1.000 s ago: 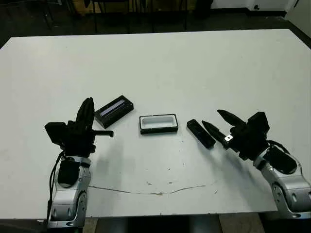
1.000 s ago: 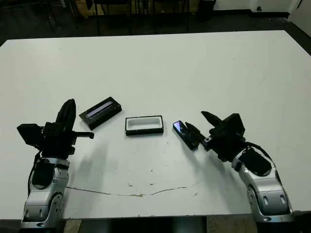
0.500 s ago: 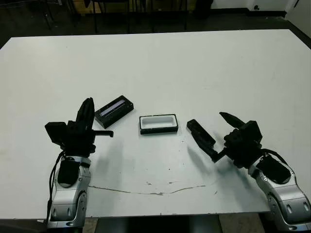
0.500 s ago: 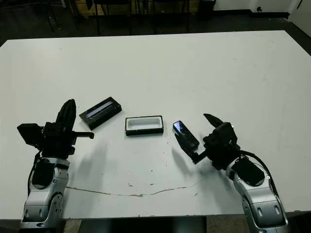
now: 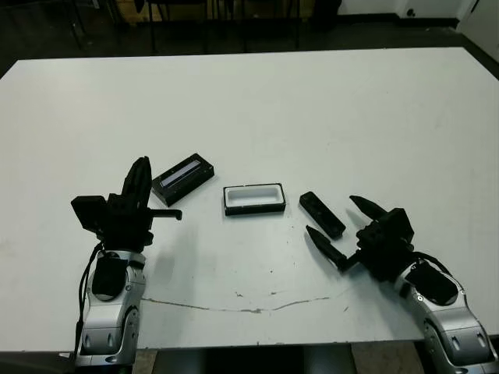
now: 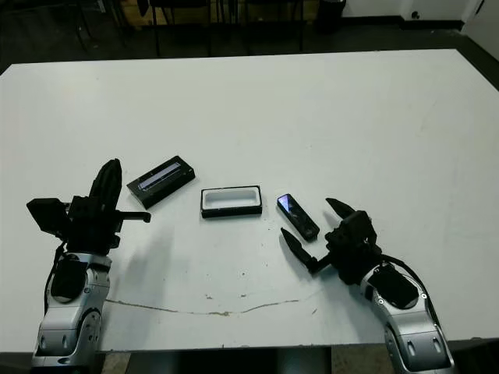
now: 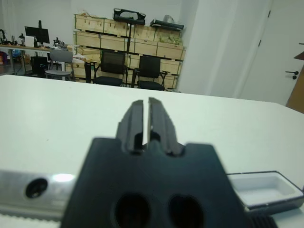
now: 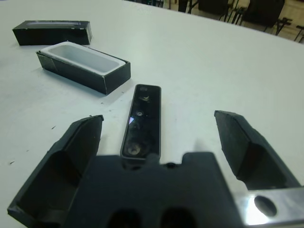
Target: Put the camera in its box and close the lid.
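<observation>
While the camera's just lying loose on the table, here's how it looks:

right gripper [image 6: 315, 236]: fingers spread wide, holding nothing. It sits low at the near right, pointing at the camera's near end, one finger on each side of the bar in the wrist view.

left gripper [image 5: 140, 181]: fingers pressed together, only a hairline slit between them in its wrist view, nothing in them. Parked at the near left, pointing up and away from the robot.

camera [image 8: 141, 119]: flat on the table, just right of the box, apart from it, lying at an angle. Glossy face up with a bluish glint.

box [image 5: 254, 198]: open, white lining showing, nothing inside. Middle of the table, between lid and camera.

lid [image 5: 183, 174]: left of the box, slightly farther back, grey stripe up, close to the left gripper.

step in hand: I'd say lining up the grab on the camera. Nothing's boxed or closed yet.

next move: probably ease forward so the fingers straddle the slim bar, then squeeze. It's thin and lies flat, so the fingertips need to get right down to the table.

writing/brands: none I can read anywhere, no logo on camera, box or lid.
</observation>
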Motion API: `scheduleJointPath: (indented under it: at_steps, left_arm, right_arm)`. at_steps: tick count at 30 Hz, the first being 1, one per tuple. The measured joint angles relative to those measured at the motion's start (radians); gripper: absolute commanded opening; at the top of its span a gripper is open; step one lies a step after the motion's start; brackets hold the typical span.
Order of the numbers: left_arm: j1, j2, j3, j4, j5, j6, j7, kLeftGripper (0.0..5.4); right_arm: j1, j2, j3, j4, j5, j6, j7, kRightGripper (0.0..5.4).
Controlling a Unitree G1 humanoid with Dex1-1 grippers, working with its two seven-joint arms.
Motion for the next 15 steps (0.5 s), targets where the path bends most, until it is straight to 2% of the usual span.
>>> scheduleJointPath:
  at_steps: [6,9,15]
  left_arm:
    - [0.0,0.0,0.0,0.0,0.0,0.0,-0.001,0.0]
    - [0.001,0.0,0.0,-0.001,0.0,0.0,-0.001,0.0]
    - [0.002,0.0,-0.001,-0.001,0.005,-0.001,-0.001,0.0]
  right_arm:
    - [0.017,-0.001,0.016,-0.037,-0.019,0.024,-0.022,5.29]
    - [0.03,-0.004,0.023,-0.065,-0.02,0.046,-0.023,4.92]
    - [0.064,-0.03,0.042,-0.16,-0.064,0.117,-0.026,3.82]
